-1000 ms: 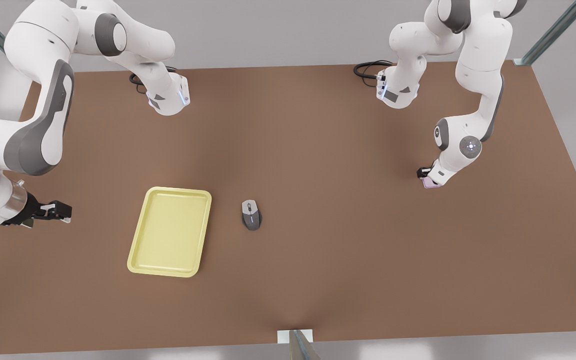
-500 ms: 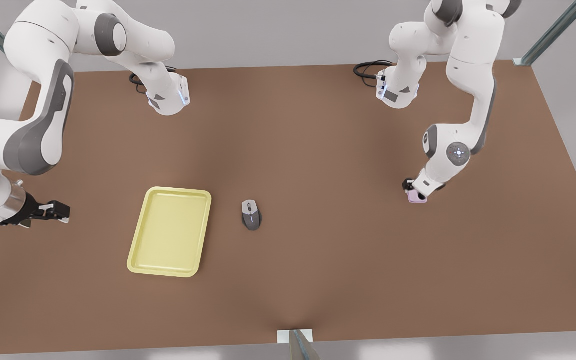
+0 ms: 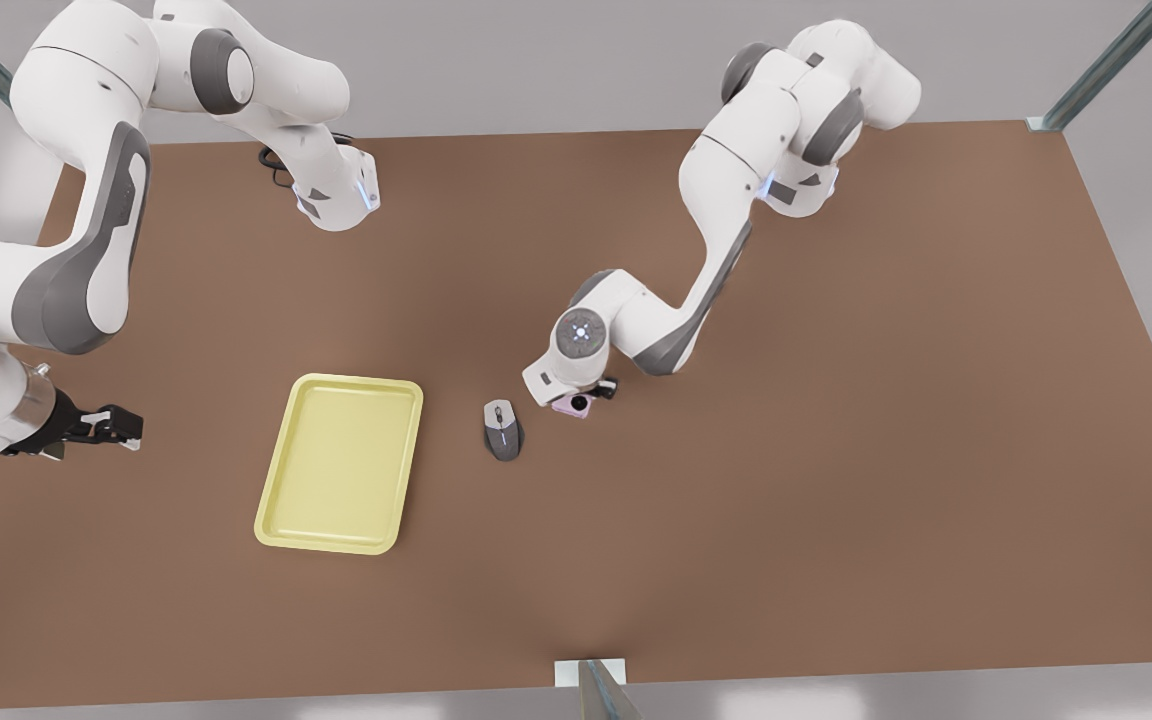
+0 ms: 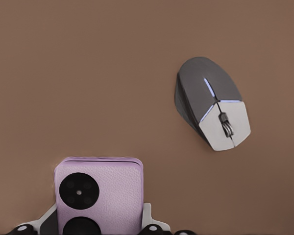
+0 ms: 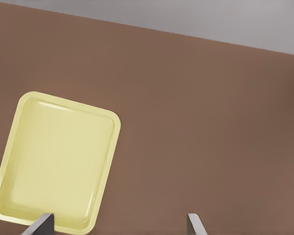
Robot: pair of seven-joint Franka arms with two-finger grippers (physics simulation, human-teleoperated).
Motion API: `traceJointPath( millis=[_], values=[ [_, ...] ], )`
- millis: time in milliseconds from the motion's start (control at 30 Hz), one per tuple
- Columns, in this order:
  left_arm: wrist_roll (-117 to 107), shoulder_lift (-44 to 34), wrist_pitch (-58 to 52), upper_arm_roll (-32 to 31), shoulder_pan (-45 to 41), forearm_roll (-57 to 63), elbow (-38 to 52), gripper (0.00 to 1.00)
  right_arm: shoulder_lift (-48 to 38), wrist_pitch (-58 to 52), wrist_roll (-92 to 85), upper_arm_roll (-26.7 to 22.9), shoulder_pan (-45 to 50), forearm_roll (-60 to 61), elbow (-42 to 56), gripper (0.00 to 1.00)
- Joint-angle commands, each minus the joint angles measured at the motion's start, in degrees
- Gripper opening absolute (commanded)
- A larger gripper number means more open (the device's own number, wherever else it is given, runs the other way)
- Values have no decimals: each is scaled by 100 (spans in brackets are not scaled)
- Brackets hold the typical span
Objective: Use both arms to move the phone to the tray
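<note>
Left gripper (image 3: 581,398): closed around the phone (image 3: 573,404), held at centre of the front view, just right of the computer mouse (image 3: 503,429).
Right gripper (image 3: 116,425): fingers spread apart, nothing held, waiting at the left edge.
Tray (image 3: 339,463): on the table (image 3: 836,520), lower left of centre.

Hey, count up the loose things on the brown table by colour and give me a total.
Pink: 1, the phone, held in the left gripper beside the mouse.
Yellow: 1, the tray.
Grey: 1, the mouse.
Total: 3.
The right gripper waits beside the tray.
</note>
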Motion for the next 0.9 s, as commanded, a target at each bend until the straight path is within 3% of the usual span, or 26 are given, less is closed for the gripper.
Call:
traceJointPath(
  millis=[0, 233, 867],
  values=[
    [-3819, 241, -395, 2, -87, -117, 253, 77, -5, 15, 1, 2, 0, 10, 1, 100],
    [-4118, 504, 27, 37, -96, -73, 148, 77, -14, 68, 1, -7, -9, 10, 10, 100],
    [-1754, 724, 317, 133, -316, 147, 174, 77, -5, 121, 1, -7, -9, 27, 10, 100]
  ],
)
